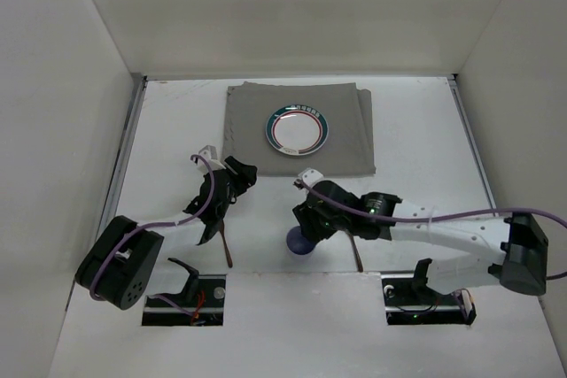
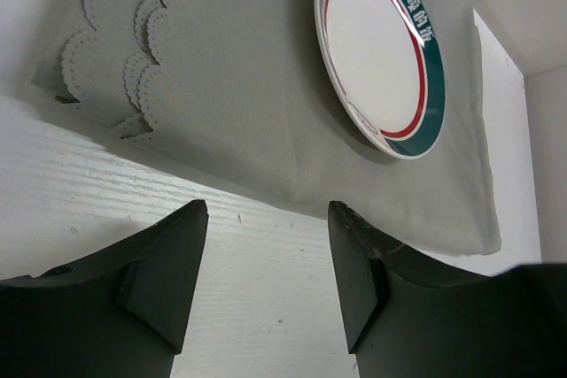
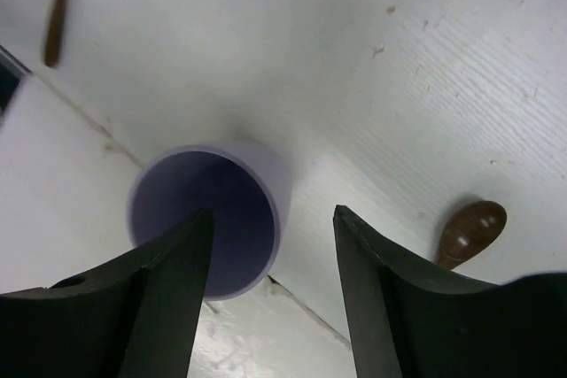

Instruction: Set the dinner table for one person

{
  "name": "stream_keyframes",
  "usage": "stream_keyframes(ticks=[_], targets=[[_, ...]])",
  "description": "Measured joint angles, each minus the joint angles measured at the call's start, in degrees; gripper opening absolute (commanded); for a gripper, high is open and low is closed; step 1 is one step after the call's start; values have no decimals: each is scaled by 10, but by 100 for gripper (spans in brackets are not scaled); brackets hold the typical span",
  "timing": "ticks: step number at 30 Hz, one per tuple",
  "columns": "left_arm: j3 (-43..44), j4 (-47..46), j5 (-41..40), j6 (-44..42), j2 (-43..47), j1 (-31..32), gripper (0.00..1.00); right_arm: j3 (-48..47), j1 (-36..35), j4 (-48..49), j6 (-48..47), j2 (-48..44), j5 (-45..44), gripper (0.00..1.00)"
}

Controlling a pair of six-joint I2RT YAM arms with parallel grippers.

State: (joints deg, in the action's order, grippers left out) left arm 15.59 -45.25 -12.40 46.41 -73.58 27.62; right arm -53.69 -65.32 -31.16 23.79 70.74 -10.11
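My right gripper [image 3: 273, 219] gapes wide over the purple cup [image 3: 221, 196]'s rim, clamping nothing; left of the cup, my left gripper [image 2: 267, 210] gapes empty.

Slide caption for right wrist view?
Open right gripper over a purple cup, brown spoon lying nearby on the dinner table.

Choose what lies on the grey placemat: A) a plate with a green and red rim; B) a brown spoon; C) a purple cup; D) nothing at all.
A: the plate with the green and red rim sits on the grey placemat, while the purple cup stands off it on the white dinner table.
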Motion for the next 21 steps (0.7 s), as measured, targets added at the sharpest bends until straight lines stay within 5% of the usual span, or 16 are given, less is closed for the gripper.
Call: stream_keyframes(ticks=[5,9,12,17,21], targets=[[0,0,1,0,0,0,54,-1,-3,-29,-24,36,-7,54],[0,0,2,1,0,0,54,-5,-3,-30,-36,42,-13,23],[0,0,2,2,-1,0,54,-11,1,-26,-37,59,-12,9],[0,0,2,2,-1,-1,54,-28,28,-28,-37,57,-4,5],[0,0,2,3,-1,-1,54,-67,113,-12,-37,19,1,5]])
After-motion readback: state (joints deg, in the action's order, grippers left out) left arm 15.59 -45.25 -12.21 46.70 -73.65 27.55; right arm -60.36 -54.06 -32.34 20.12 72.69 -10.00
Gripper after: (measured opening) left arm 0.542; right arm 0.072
